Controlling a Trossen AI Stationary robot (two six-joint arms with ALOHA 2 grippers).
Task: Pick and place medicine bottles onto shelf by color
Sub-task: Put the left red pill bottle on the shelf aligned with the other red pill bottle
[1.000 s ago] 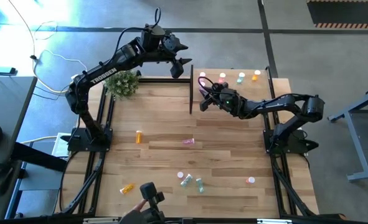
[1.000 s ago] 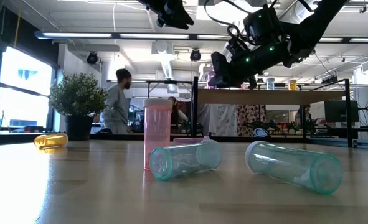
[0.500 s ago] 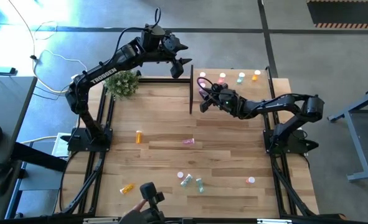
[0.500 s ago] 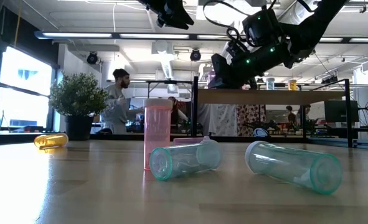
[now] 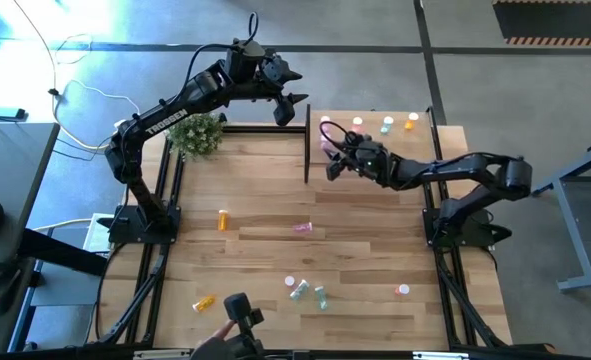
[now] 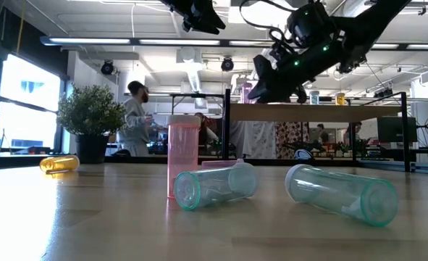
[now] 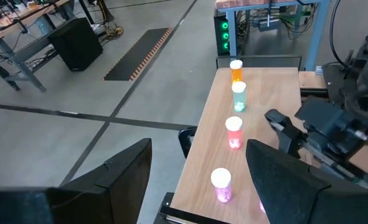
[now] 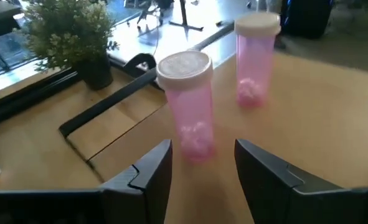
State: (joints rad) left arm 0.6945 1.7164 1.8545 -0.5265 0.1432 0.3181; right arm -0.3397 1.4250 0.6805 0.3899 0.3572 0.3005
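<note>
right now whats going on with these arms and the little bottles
The right gripper sits over the shelf, fingers open around a pink bottle standing upright beside another pink one. The left gripper hangs open off the shelf's left end. More bottles lie on the table.

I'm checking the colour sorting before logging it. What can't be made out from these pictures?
- High view: the bottles on the shelf are too small to judge colour matches; the right pincer covers the nearest pink bottle.
- Low view: the shelf top sits at eye level, its row hidden.
- Left wrist view: the left pincer and frame edge cut off the row's near end.
</note>
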